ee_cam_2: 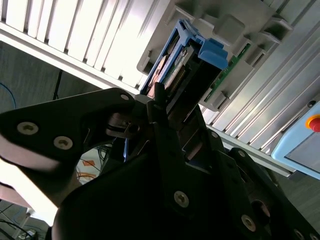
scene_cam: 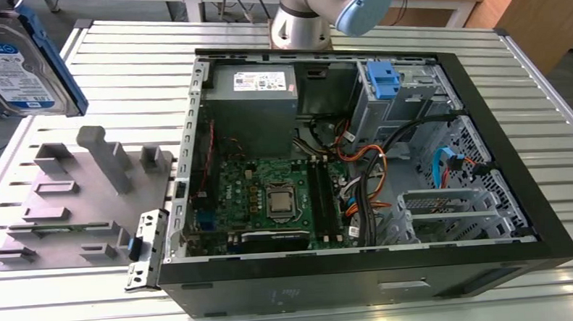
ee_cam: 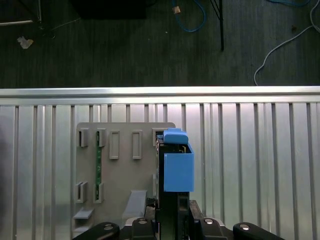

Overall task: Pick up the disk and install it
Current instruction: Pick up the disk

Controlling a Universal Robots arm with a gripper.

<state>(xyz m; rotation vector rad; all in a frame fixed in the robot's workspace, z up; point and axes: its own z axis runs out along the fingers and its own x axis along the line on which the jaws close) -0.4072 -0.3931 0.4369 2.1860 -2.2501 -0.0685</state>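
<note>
Closest to the exterior camera is one disk (scene_cam: 16, 63), held in the air at the exterior view's upper left, with its white-and-blue label facing out and a blue rail along its edge. In both wrist views the claw (ee_cam_2: 159, 107) is closed narrowly on one end of the disk (ee_cam_2: 176, 70), with a black finger on each side, and the blue end tab points away from it. In the first wrist view the disk (ee_cam: 178, 172) is over one edge of a single grey holder plate (ee_cam: 125, 175). One green circuit strip (ee_cam: 98, 165) stands in a slot of that plate.

The plate (scene_cam: 66, 213) lies on the slatted metal worktop (scene_cam: 358, 34). Just beside it, towards the exterior view's right, is one open computer case (scene_cam: 520, 186). Inside the case are one motherboard (scene_cam: 268, 197), one grey power-supply box (scene_cam: 254, 86) and one blue clip (scene_cam: 384, 80) in the drive bay. One arm (scene_cam: 329, 13) rises behind the case.
</note>
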